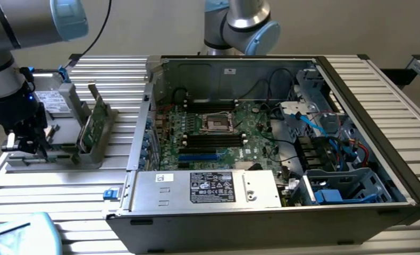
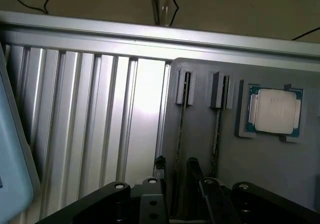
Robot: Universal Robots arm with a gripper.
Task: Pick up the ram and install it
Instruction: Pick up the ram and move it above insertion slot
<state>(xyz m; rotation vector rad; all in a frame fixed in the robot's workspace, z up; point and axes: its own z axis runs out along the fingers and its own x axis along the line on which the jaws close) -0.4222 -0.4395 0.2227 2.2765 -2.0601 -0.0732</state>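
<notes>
My gripper (image 1: 27,147) hangs low over the grey parts holder (image 1: 89,156) on the exterior view's left, outside the open computer case (image 1: 281,212). In the wrist view the gripper (image 2: 176,165) is open, its dark fingertips (image 2: 192,165) standing on either side of one of two narrow slots (image 2: 184,87) in the holder (image 2: 260,169). A thin dark strip (image 2: 178,134) runs along that slot; it could be the ram seen edge-on, but I cannot tell. Nothing is gripped. The motherboard's black ram slots (image 1: 211,140) lie bare inside the case.
A wider green card with a metal bracket (image 1: 89,125) stands upright in the holder, close to the gripper. A processor chip (image 2: 274,112) lies in a recess of the holder. A second arm's base (image 1: 238,26) stands behind the case. The table is ribbed aluminium (image 1: 61,196).
</notes>
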